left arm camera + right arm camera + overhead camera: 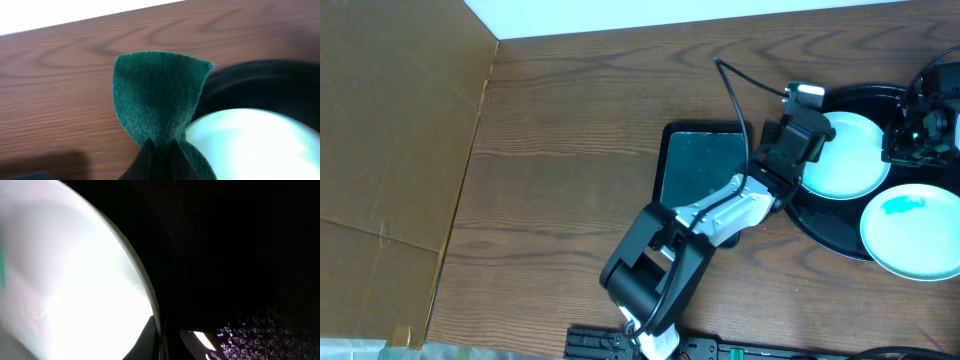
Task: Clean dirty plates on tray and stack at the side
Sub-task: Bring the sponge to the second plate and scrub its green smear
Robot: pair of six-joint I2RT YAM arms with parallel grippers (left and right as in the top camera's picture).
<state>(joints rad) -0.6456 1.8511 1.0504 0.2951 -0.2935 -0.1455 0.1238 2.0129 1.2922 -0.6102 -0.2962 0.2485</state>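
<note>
The round black tray (825, 232) at the right holds two plates. One pale plate (845, 165) lies toward the back. My left gripper (798, 140) hovers at its left edge, shut on a dark green cloth (157, 95). In the left wrist view the cloth stands up from the gripper (160, 152), with that plate (250, 145) just to its right. My right gripper (897, 140) is shut on this plate's right rim; in the right wrist view the gripper (167, 340) has one finger on the plate (65, 280) and one outside it. A second plate (910, 232) with a teal smear lies nearer the front.
A smaller rectangular dark tray (700, 165) lies on the wooden table left of the round tray, partly under my left arm. A brown cardboard wall (390, 150) stands along the left side. A cable (735, 90) arcs over the table behind the left gripper.
</note>
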